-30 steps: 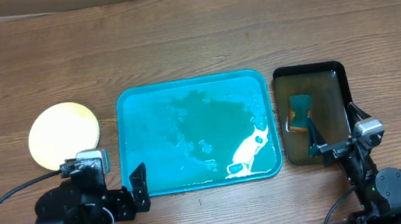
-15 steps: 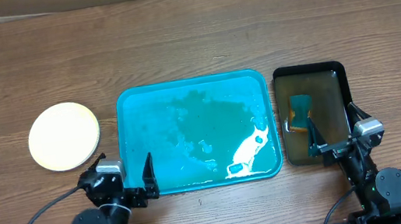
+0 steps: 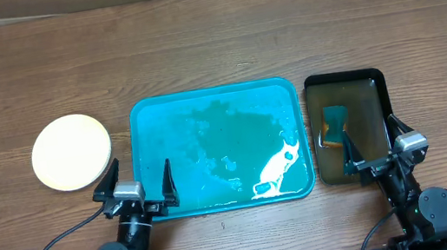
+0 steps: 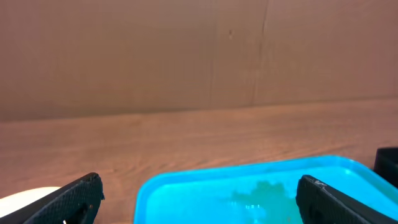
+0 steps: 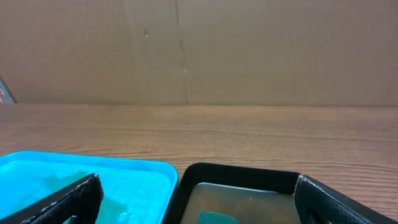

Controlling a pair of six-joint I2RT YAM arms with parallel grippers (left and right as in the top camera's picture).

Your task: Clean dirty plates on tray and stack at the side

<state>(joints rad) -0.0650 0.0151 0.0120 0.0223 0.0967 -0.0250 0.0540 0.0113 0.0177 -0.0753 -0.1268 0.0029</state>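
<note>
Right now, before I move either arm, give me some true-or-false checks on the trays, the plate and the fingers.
1. The teal tray holds no plate. True.
2. The pale plate lies to the right of that tray. False: it lies on the table to the tray's left.
3. The left fingers and right fingers stand open, holding nothing. True.
4. The black tray holds nothing. False: a teal object lies in it.

right pincer: jaws wide apart | tray left | black tray just beside
</note>
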